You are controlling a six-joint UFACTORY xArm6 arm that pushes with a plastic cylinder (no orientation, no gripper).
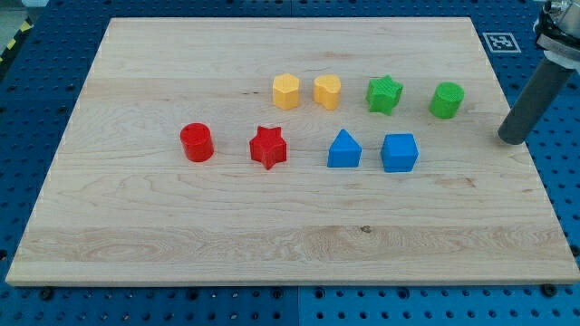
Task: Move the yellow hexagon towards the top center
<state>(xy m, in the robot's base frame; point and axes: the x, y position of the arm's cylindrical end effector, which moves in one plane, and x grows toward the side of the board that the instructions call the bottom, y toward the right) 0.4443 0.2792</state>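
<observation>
The yellow hexagon (286, 91) sits on the wooden board (163, 217) a little above the middle. A yellow heart-shaped block (327, 91) stands just to its right, a small gap apart. My tip (513, 139) is at the view's right, at the board's right edge, far to the right of the yellow hexagon and right of the green cylinder (447, 100). It touches no block.
A green star (384, 94) stands right of the yellow heart. A red cylinder (196, 142) and a red star (268, 147) stand lower left. A blue triangular block (343, 149) and a blue cube (399, 152) stand lower right.
</observation>
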